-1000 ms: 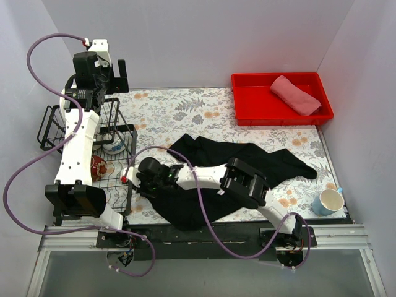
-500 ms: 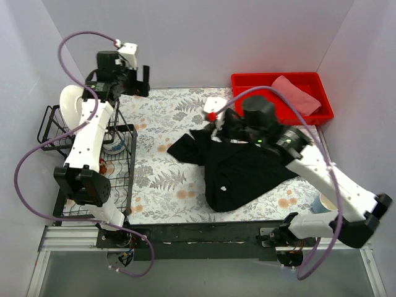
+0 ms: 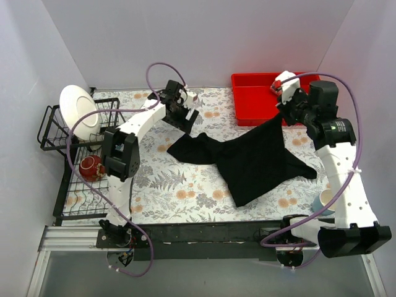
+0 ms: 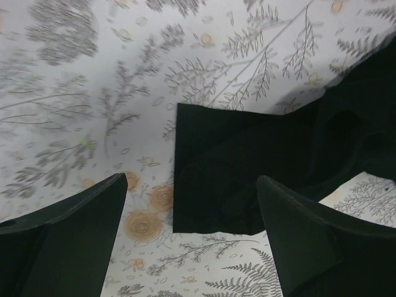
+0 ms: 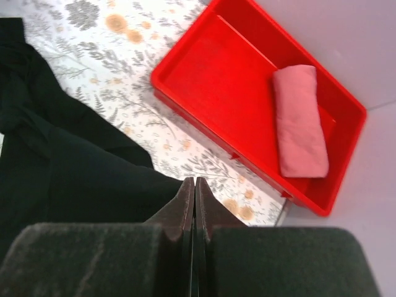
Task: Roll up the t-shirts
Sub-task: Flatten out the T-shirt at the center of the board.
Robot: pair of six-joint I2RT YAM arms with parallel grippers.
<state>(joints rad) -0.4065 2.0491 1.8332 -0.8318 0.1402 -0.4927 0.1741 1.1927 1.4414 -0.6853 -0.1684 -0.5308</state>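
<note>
you're holding the black t-shirt (image 3: pixel 253 164) on the counter (image 3: pixel 161 185) — right tool (image 5: pixel 195 183) clamped on its 1 o'clock corner; left tool (image 4: pixel 192 179), spread apart, is hovering over the 9 o'clock sleeve (image 4: pixel 210 161). pinch that, pull flat.

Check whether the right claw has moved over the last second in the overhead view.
Yes. The right claw, shut on the black t-shirt, has travelled rightward and up the view, ending at the near edge of the red tray.
</note>
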